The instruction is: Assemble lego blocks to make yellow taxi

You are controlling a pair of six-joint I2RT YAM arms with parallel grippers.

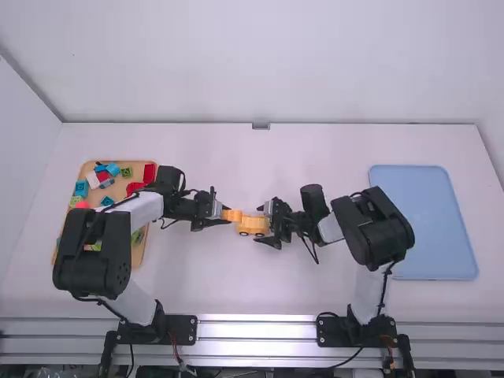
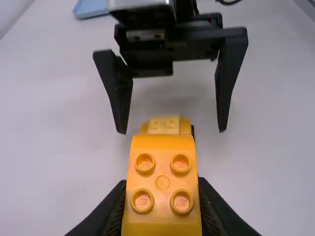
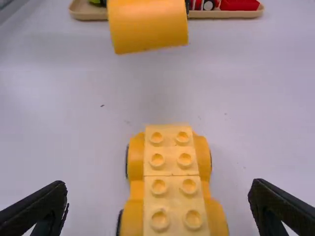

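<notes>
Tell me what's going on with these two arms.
They are assembling a yellow toy taxi. The left gripper holds a curved yellow block above the table, not yet joined to the wheeled yellow body. That body stands on the table between the open fingers of the right gripper, which touch neither side.
</notes>
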